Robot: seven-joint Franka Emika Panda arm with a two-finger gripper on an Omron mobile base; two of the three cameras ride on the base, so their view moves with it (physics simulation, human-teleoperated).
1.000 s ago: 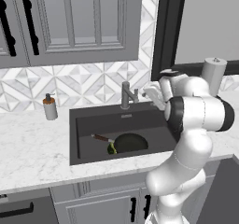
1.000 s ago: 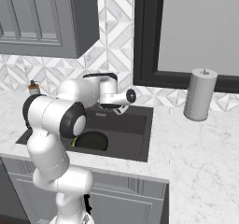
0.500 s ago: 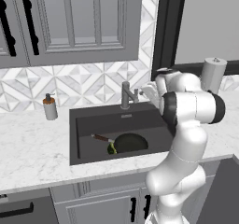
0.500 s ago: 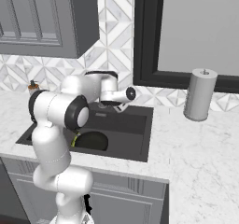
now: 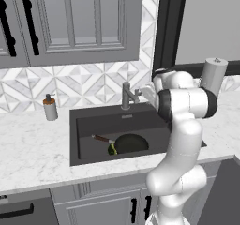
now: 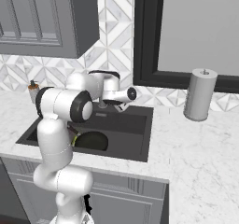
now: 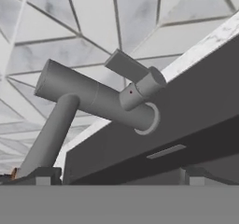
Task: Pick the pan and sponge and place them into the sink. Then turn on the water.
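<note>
- Sitting inside the sink (image 5: 93, 125) already is the pan (image 5: 131, 143), its dark handle angling up toward the basin's left side, so that part of the job is looking finished.
- Peeking out at the pan's left edge is a small yellow-green patch, which I am reading as the sponge (image 5: 112, 148); it is lying in the basin touching the pan, though it is too small to make out clearly.
- Hovering just beside the faucet (image 7: 93, 99) at the back of the basin is the gripper (image 7: 116, 175), its fingers standing wide apart and holding nothing.
- Facing the gripper in the hand view are the faucet's body and its short lever (image 7: 127, 66), with the lever not yet touched.
- Remaining, in my judgement, is only the last step: no stream of water is running from the spout in either base view, so the lever is still waiting to be pushed.
- Standing well apart on the counter are the soap dispenser (image 5: 49, 108) and the paper towel roll (image 5: 213, 76), neither being involved.
</note>
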